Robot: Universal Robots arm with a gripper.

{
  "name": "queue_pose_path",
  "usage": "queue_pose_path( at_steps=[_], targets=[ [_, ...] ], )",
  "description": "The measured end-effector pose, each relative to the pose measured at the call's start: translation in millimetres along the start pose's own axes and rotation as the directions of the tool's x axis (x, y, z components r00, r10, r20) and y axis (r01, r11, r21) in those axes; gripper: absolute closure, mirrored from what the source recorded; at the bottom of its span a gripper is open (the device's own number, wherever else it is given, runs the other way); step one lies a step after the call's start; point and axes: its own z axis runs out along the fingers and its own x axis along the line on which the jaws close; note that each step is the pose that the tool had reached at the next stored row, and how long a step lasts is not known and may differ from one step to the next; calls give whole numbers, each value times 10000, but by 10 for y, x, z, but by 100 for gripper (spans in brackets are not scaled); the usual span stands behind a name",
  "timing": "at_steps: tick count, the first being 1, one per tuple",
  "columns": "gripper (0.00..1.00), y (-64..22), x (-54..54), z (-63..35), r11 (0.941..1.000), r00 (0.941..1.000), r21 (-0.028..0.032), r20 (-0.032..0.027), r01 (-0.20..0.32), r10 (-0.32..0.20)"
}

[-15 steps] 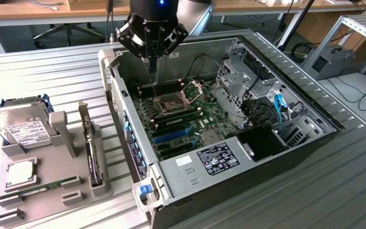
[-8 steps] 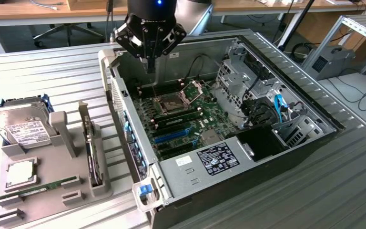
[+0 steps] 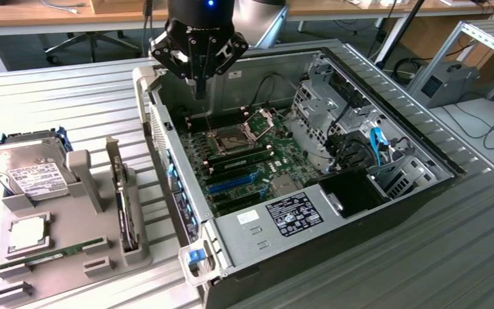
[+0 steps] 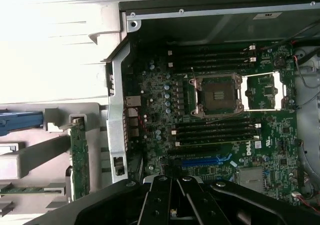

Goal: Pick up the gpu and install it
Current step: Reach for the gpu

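The gpu (image 3: pixel 125 207) stands on edge in a slot of the grey holder tray (image 3: pixel 92 174), at the exterior view's left of the open computer case (image 3: pixel 256 238). In the wrist view the gpu (image 4: pixel 79 157) shows as a thin green card seen edge-on. My gripper (image 3: pixel 200 89) hangs above the far corner of the case, over the motherboard (image 3: pixel 247 151), well away from the gpu. Its fingers are shut together and hold nothing. The gripper's black linkages (image 4: pixel 172 205) look down on the motherboard (image 4: pixel 215 120) and its blue slot (image 4: pixel 200 161).
A silver hard drive (image 3: pixel 28 175), a processor chip (image 3: pixel 26 235) and a narrow memory stick (image 3: pixel 58 250) also lie on the tray. The case walls, drive cage (image 3: pixel 320 106) and cables (image 3: pixel 375 145) surround the board. The table top is ribbed metal.
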Motion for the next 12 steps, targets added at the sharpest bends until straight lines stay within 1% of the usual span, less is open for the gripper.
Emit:
queue_pose_path(
  at_steps=[12],
  targets=[
    [89,-5,68,-2,10000,10000,0,0,0,0]
  ],
)
